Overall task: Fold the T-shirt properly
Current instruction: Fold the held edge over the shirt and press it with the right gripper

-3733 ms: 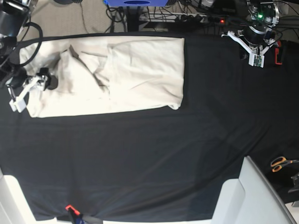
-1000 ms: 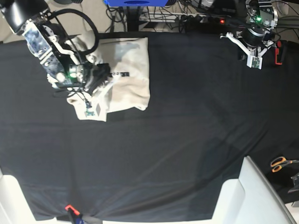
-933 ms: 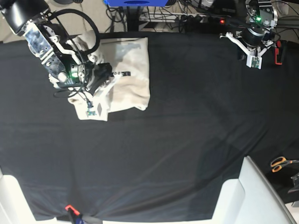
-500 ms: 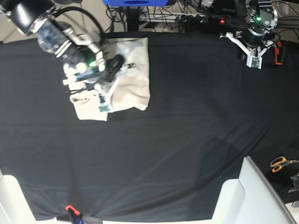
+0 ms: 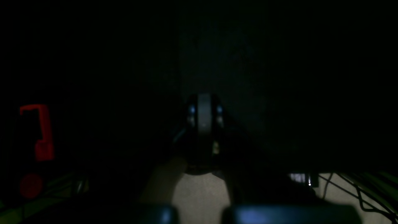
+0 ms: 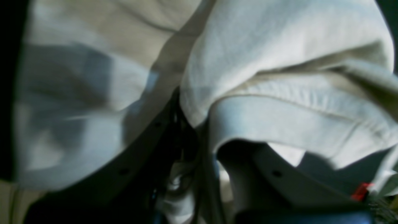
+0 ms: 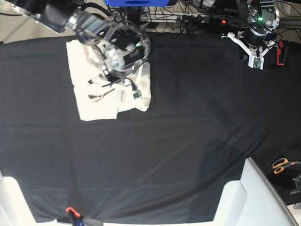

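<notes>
The cream T-shirt point(image 7: 91, 106) lies folded into a narrow block at the far left of the black tablecloth point(image 7: 188, 141). My right arm reaches over it from the back. My right gripper point(image 7: 97, 88) sits low on the middle of the shirt. In the right wrist view a thick fold of the T-shirt point(image 6: 279, 53) runs down between the two dark fingers point(image 6: 140, 149), so the gripper looks shut on cloth. My left gripper point(image 7: 256, 60) hangs at the far right back, empty; its view is dark and the left gripper point(image 5: 203, 115) looks shut there.
Orange-handled scissors point(image 7: 282, 165) and a white bin point(image 7: 256, 197) sit at the front right. A red clamp point(image 7: 281, 52) is beside the left arm and also shows in the left wrist view point(image 5: 39, 130). An orange clip point(image 7: 70, 210) marks the front edge. Cables run behind the table.
The shirt, spread wide 3.7 s ago, is now folded narrow. In the last second my right arm swung up and to the right across it, uncovering the shirt's left part. The left arm has not moved.
</notes>
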Tool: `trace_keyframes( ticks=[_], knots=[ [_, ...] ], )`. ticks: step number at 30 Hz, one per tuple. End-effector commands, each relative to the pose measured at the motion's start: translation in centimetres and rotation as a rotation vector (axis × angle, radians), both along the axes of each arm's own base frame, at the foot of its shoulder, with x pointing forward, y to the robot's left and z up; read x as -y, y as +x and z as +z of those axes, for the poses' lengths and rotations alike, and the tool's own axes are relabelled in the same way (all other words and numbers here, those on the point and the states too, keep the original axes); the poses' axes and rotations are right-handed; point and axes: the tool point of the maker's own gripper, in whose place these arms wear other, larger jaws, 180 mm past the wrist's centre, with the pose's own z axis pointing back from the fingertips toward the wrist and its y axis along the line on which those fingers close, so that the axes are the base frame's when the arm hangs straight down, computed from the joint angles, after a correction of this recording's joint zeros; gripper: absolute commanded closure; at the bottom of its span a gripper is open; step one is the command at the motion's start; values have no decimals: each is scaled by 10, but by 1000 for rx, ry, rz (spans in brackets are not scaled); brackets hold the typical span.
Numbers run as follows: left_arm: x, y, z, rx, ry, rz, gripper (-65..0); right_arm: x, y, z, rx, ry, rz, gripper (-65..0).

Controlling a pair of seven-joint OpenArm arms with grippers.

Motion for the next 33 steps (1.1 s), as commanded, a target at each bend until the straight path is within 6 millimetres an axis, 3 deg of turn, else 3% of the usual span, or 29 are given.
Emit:
trace_keyframes(
  ticks=[1, 8, 21, 28, 33],
  knots=[
    [-5, 4, 7, 26, 17, -5, 0, -9, 12, 10, 66, -9, 27, -2],
    [-5, 4, 7, 26, 17, -5, 0, -15, 20, 14, 163, -176, 90, -2],
    [-4, 5, 7, 28, 16, -4, 0, -27, 24, 17, 181, -164, 172, -17],
    [-5, 5, 7, 26, 17, -5, 0, -53, 24, 22, 206, -101, 200, -240],
    [-5, 5, 7, 26, 17, -5, 0, -74, 23, 27, 215, -60, 234, -252]
  ],
)
